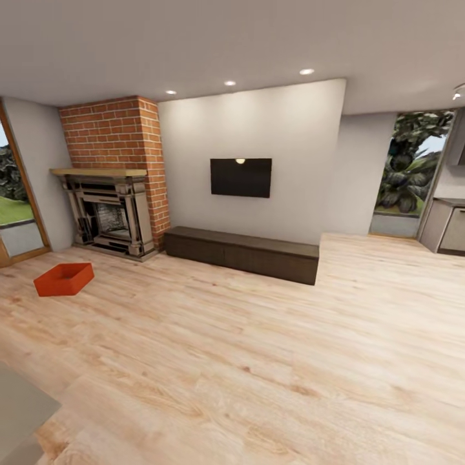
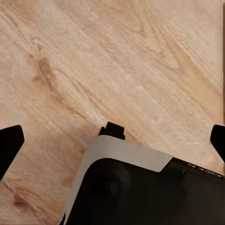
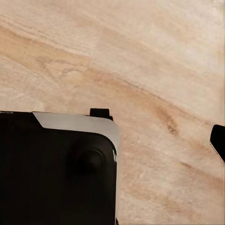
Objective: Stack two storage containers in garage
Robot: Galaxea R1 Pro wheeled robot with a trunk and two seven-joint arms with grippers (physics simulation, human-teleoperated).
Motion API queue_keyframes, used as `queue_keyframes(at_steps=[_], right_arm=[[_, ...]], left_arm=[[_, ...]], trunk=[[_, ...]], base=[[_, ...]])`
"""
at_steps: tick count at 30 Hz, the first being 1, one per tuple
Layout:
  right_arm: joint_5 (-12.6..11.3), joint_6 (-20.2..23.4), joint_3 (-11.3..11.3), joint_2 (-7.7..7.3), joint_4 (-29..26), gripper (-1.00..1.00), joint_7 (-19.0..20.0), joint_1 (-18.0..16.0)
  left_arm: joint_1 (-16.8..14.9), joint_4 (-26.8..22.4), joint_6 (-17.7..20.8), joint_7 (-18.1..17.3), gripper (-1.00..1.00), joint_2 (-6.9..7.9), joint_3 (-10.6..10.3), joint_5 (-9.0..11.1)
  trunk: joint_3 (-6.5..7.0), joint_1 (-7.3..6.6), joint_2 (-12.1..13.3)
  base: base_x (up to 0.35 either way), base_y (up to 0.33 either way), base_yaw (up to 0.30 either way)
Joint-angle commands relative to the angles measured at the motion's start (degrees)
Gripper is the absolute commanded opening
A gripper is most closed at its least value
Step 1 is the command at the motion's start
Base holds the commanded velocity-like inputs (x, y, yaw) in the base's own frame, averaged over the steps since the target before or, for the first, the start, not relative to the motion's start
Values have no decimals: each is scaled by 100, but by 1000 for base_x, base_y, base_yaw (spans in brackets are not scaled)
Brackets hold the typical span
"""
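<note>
Orange-red and open-topped, one storage container (image 1: 64, 279) is sitting flat on the light wood floor (image 1: 258, 361) of the living room, just in front of the brick fireplace (image 1: 111, 213) and near the glass door (image 1: 16, 200). Nothing is touching it. The robot base (image 2: 140, 192) is standing well apart from it, apparently not yet approaching. Both wrist cameras are looking down at planks. The left hand (image 2: 112, 140) is spread wide, holding nothing; the right hand's state I cannot tell.
</note>
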Motion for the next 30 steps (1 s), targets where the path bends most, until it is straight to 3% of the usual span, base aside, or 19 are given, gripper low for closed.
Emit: queue_keyframes(at_steps=[1, 22, 30], right_arm=[[-56, -32, 50, 1, 17, 100, -3, -8], [-57, -36, 43, 33, 19, 100, -10, -8], [-105, -57, 13, 26, 20, 100, -12, -8]], left_arm=[[-4, 3, -18, 6, 100, -1, 21, 13], [-4, 7, -19, 6, 100, -1, 18, 13], [-4, 9, -24, 6, 100, -1, 18, 13]], trunk=[[-7, 4, -5], [-7, 4, -5], [11, 4, -5]], base=[[324, 0, 0], [324, 0, 1], [324, 0, 210]])
